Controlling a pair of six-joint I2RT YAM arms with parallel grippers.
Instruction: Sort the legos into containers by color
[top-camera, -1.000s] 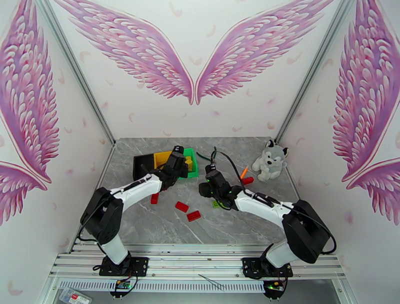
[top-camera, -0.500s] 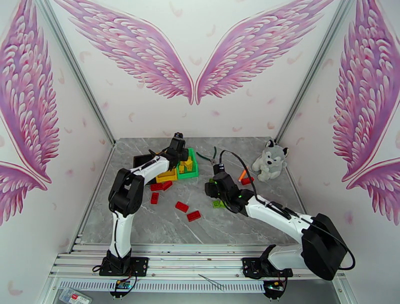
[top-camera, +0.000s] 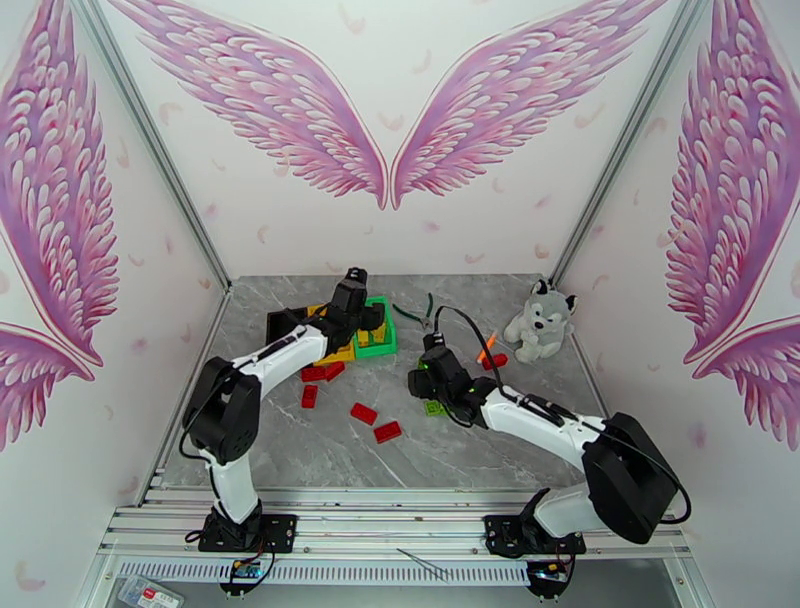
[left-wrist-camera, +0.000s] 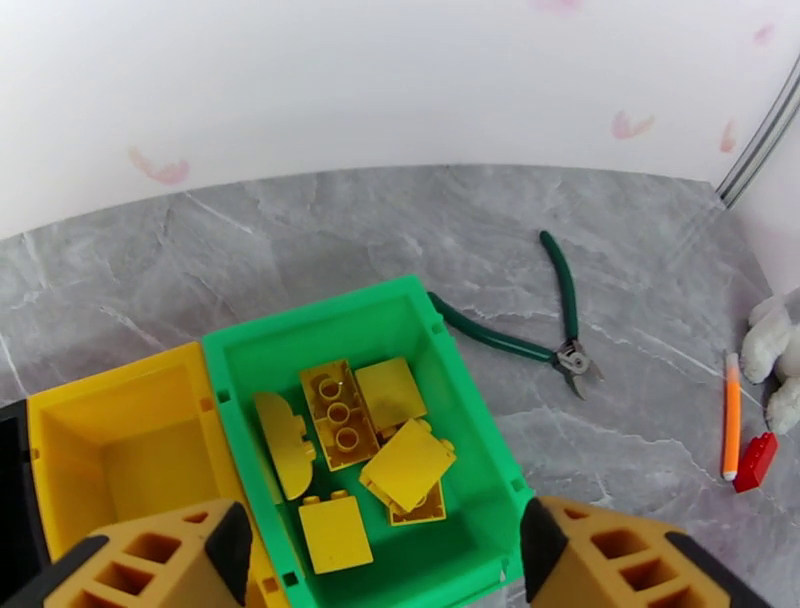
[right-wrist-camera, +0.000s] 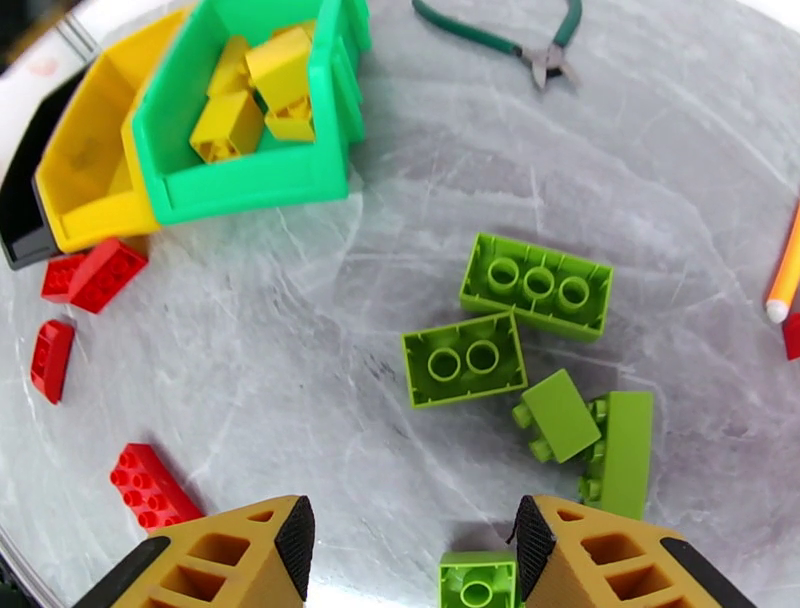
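Left gripper (left-wrist-camera: 385, 545) wide, angled down over green bin (left-wrist-camera: 320, 322), right gripper (right-wrist-camera: 410, 545) parted above lime legos (right-wrist-camera: 536, 286)

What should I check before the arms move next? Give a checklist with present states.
1. Left gripper open, empty: ok.
2. Right gripper open above the lime green studded plastic bricks: ok.
3. Yellow studded plastic bricks in matching bin: not ok; they lie in the green rectangular plastic bin; the yellow plastic bin looks empty.
4. Lime green bricks binned: not ok; on the grey table.
5. Red studded plastic bricks binned: not ok; on the table.
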